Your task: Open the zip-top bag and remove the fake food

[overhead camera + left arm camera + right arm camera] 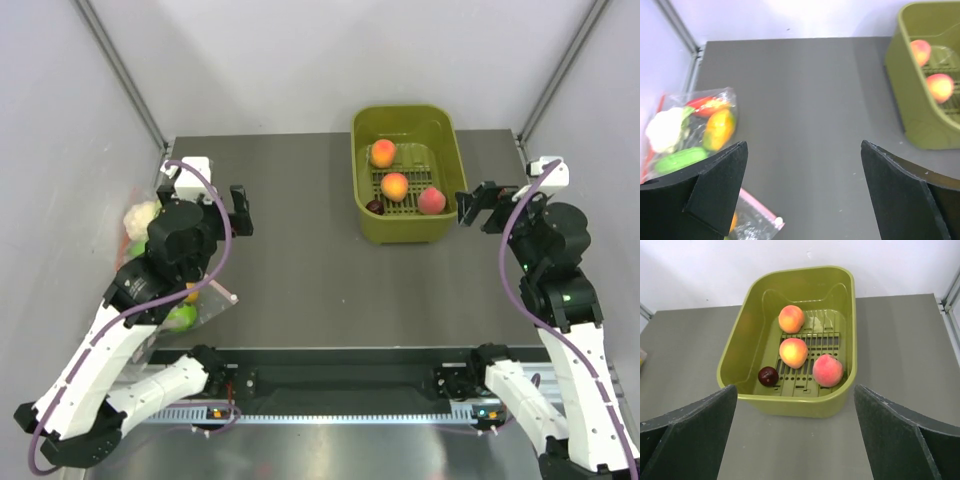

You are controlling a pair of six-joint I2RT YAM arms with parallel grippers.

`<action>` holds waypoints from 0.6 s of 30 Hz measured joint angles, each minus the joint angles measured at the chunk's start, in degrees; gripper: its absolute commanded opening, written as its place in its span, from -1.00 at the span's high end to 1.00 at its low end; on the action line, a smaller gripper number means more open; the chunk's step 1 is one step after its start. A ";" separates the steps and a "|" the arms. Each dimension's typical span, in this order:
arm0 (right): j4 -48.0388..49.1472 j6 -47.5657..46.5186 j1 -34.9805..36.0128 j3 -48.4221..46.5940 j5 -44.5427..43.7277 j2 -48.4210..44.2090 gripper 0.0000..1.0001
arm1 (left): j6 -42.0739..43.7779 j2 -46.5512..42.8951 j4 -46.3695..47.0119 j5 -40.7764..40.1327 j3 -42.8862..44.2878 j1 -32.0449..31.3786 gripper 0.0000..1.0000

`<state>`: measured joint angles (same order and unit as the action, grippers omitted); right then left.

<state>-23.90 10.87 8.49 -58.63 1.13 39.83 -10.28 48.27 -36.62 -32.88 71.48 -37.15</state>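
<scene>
From above, the left arm (110,340) hides most of the zip-top bag (140,203). In the left wrist view the left edge cuts it, and the green tub (920,100) is cut at the right.

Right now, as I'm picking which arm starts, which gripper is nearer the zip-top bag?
Left. The left gripper hangs open high above the table, on the same side as the zip-top bag at the table's left edge. The right gripper is far across the table, facing the green basket.
</scene>
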 measured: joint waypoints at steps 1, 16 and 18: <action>0.00 -0.33 0.00 0.07 -0.02 0.00 -0.99 | 0.07 0.02 -0.33 -0.50 0.00 0.00 -0.98; -0.17 -1.73 0.02 0.15 -4.70 -0.83 -0.99 | 4.94 1.95 3.93 -5.81 -2.82 0.44 -0.98; -0.17 -1.77 0.02 0.15 -5.09 -0.83 -0.99 | 5.92 4.20 6.21 -5.95 -2.80 2.05 -0.98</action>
<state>-24.08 9.10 8.51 -58.48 -3.97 39.00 -4.36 52.47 -30.41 -38.83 68.69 -35.09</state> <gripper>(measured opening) 0.996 0.991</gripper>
